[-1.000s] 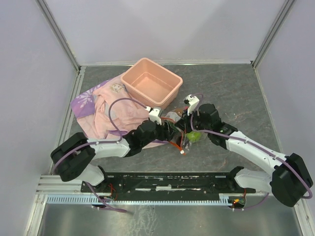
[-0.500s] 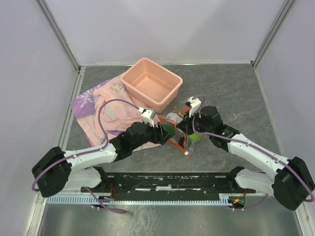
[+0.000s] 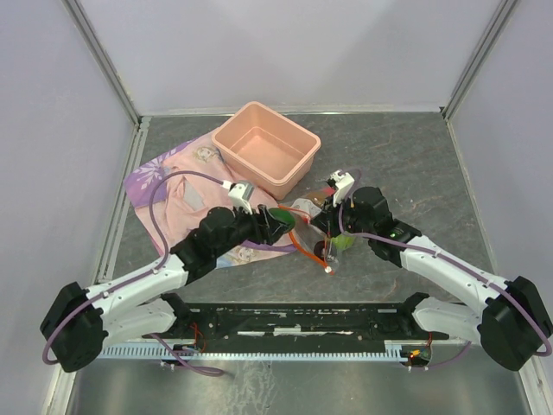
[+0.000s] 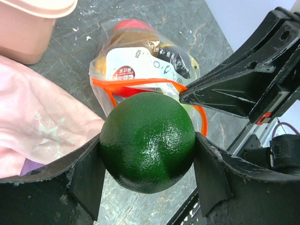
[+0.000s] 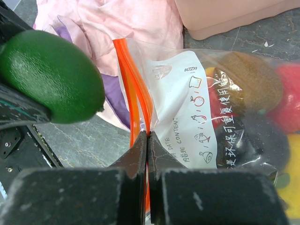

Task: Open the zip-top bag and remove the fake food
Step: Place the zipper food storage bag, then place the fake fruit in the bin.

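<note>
In the top view, the tub (image 3: 263, 149) stands on the table (image 3: 406, 164) in the upper middle of the frame. The cloth (image 3: 177, 186) lies left of it and below it, and touches its lower left side. The zip-top bag (image 3: 304, 210) lies at the centre, below and right of the tub, just beside the right edge of the cloth.

The left gripper (image 3: 278, 218) reaches in from the lower left, above the cloth, with a round fruit (image 4: 147, 140) between its fingers, just left of the bag. The right gripper (image 3: 324, 226) reaches in from the right, and the zip strip (image 5: 133, 79) passes between its fingers. More fake food (image 5: 248, 82) lies inside the bag.
</note>
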`<state>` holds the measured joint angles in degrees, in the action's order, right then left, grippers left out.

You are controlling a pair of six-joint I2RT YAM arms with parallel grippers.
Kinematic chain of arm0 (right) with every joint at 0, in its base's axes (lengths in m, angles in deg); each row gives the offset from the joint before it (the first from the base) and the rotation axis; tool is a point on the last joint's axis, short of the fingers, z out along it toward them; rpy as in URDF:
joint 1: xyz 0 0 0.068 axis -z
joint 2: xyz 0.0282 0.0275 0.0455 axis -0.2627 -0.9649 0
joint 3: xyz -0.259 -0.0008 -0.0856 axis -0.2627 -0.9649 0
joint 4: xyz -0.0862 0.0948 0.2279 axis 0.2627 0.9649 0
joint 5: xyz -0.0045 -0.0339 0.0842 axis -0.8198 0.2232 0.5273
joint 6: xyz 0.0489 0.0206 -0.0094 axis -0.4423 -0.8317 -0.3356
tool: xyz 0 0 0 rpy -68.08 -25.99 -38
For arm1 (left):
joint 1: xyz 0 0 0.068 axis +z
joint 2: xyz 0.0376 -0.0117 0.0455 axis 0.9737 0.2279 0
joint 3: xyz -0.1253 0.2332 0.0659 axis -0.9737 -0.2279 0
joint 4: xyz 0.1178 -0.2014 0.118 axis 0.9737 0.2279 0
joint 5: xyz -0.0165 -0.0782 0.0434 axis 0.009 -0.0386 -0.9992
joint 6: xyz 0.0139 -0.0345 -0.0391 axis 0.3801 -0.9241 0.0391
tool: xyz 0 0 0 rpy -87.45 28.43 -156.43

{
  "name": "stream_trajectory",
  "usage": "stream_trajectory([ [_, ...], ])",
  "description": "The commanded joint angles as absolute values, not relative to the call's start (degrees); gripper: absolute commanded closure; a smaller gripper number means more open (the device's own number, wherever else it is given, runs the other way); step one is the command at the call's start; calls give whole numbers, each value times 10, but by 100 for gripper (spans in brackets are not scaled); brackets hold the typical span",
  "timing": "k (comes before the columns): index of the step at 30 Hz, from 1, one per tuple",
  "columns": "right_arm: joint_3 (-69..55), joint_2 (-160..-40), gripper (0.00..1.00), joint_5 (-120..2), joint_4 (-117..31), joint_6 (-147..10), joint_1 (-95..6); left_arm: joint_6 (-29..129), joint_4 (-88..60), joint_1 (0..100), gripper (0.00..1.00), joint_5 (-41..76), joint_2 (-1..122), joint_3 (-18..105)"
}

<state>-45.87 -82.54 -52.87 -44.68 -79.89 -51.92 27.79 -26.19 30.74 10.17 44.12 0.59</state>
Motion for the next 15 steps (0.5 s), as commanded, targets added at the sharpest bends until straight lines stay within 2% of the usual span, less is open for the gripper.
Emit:
stream_trajectory([
  [1,-458,-813,98,-535,-457,-792,-517,261,-270,339,97,150,420,10],
  [15,-458,-814,98,-535,-456,-792,-516,226,-325,453,97,241,478,53],
])
